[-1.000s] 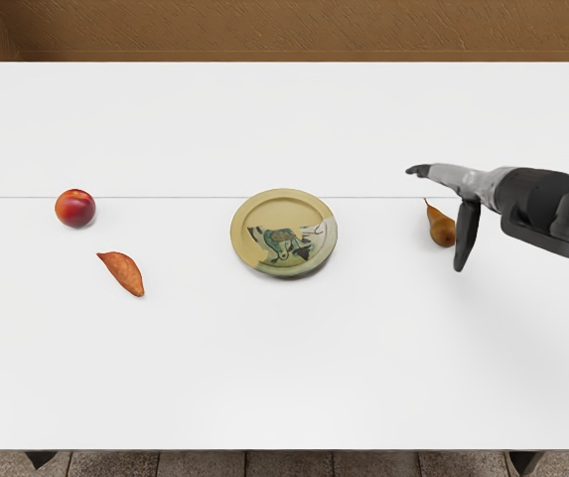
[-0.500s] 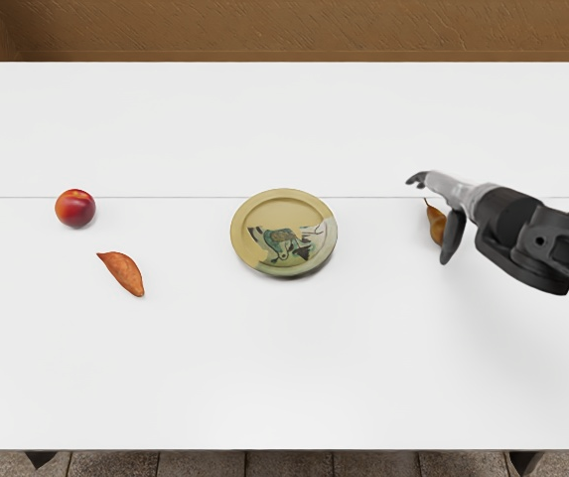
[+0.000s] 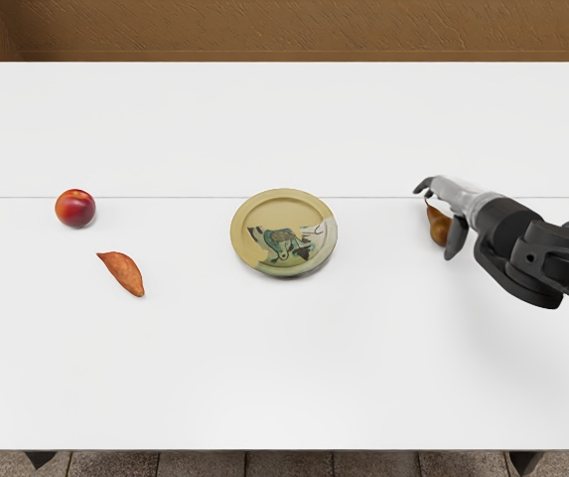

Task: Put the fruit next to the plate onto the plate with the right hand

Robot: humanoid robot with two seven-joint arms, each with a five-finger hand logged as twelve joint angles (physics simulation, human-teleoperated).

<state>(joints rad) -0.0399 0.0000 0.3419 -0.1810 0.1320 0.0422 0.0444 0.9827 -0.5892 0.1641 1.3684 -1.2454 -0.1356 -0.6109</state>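
A brown pear (image 3: 437, 225) lies on the white table, to the right of the yellow plate (image 3: 282, 213) with a painted centre. My right hand (image 3: 443, 211) reaches in from the right edge and hovers right over the pear. Its fingers (image 3: 427, 185) arch above the fruit and the thumb (image 3: 456, 238) hangs down on the pear's right side. The hand partly covers the pear, and I cannot tell whether it touches it. The fingers are spread and hold nothing.
A red peach (image 3: 75, 208) and an orange sweet potato (image 3: 121, 272) lie at the far left of the table (image 3: 284, 368). A faint seam crosses the tabletop behind the plate. The left arm is out of view.
My right hand has lowered and drawn closer onto the pear, its fingers curling somewhat and the forearm dropping. The pear, plate and other items have not moved.
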